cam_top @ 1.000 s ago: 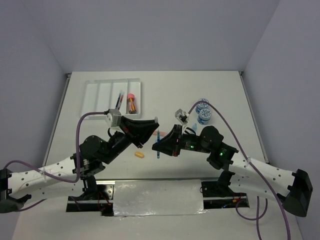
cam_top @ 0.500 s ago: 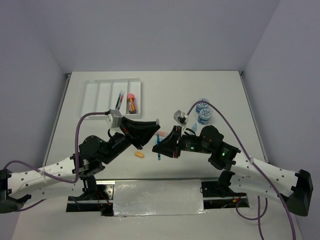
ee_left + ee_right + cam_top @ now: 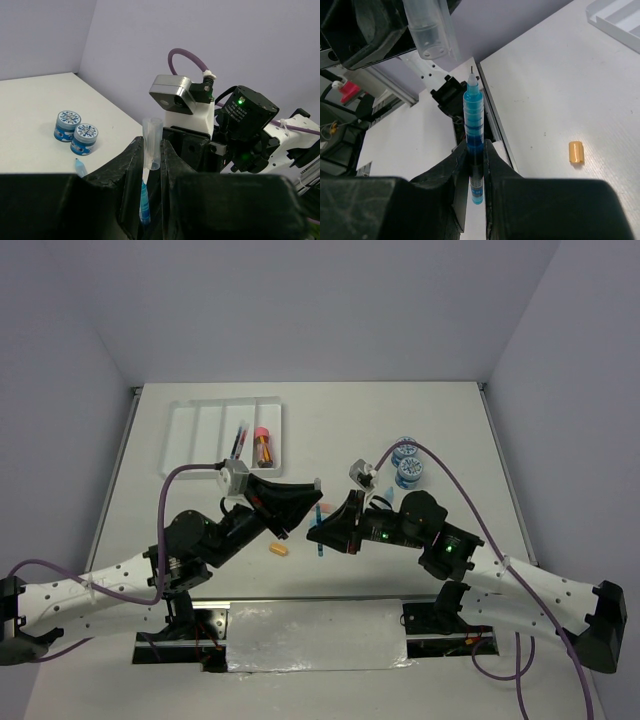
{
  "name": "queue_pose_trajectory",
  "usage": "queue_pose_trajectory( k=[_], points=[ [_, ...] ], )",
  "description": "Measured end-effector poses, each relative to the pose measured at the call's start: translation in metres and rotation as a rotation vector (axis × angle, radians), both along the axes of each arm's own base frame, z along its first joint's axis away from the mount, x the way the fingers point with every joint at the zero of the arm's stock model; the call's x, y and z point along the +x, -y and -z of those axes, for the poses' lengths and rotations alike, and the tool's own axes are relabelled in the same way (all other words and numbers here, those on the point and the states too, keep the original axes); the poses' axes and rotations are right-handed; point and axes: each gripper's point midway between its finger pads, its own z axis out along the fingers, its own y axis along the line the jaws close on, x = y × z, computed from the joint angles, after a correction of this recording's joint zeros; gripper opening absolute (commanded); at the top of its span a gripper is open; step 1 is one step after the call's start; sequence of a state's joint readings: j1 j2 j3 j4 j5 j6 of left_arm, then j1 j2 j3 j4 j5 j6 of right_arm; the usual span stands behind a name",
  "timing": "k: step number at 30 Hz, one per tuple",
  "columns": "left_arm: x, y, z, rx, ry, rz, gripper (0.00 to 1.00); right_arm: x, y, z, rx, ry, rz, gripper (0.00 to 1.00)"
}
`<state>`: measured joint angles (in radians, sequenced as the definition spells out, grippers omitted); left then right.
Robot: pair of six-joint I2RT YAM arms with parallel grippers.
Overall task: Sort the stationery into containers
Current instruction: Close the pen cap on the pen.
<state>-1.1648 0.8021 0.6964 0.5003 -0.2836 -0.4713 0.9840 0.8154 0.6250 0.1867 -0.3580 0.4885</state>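
Note:
My left gripper [image 3: 151, 150] is shut on a clear pen cap [image 3: 152, 142] that stands upright between its fingers. Facing it, my right gripper [image 3: 475, 150] is shut on a blue pen [image 3: 474, 120] whose bare tip points at the cap [image 3: 430, 30]. In the top view both grippers, left [image 3: 300, 502] and right [image 3: 325, 530], meet above the table's middle with the pen [image 3: 318, 532] between them. The white tray [image 3: 190, 435] at the back left holds two thin pens [image 3: 240, 440] and a pink-capped tube of coloured pencils.
Two blue-lidded tubs [image 3: 405, 452] [image 3: 410, 474] stand right of centre, with a pale blue tube [image 3: 80, 167] near them. An orange eraser [image 3: 279, 549] lies on the table below the left gripper. The arm bases sit at the near edge.
The two grippers have edged slightly right, the right one with the pen. Both grips are unchanged.

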Motion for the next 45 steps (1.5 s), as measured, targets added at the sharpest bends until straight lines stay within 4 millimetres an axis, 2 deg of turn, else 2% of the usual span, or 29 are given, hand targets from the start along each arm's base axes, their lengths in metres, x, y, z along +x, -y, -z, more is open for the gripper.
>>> queue_pose_trajectory(
  k=[16,32,35,41,45],
  points=[
    [0.005,0.006,0.011,0.031,-0.018,-0.014,0.0,0.001,0.005,-0.011,0.01,0.025,0.022,0.0],
    [0.003,0.008,0.009,0.026,-0.014,0.004,0.0,0.012,0.011,-0.021,-0.03,0.071,0.08,0.0],
    [0.002,0.008,0.004,0.018,-0.007,0.008,0.1,0.014,0.011,-0.027,-0.053,0.103,0.083,0.0],
    [-0.001,0.008,-0.02,-0.024,0.019,0.023,0.27,0.017,0.014,-0.05,-0.06,0.215,0.083,0.0],
    [-0.001,0.009,-0.021,-0.027,0.025,0.026,0.38,0.016,0.013,-0.052,-0.058,0.253,0.069,0.0]
  ],
)
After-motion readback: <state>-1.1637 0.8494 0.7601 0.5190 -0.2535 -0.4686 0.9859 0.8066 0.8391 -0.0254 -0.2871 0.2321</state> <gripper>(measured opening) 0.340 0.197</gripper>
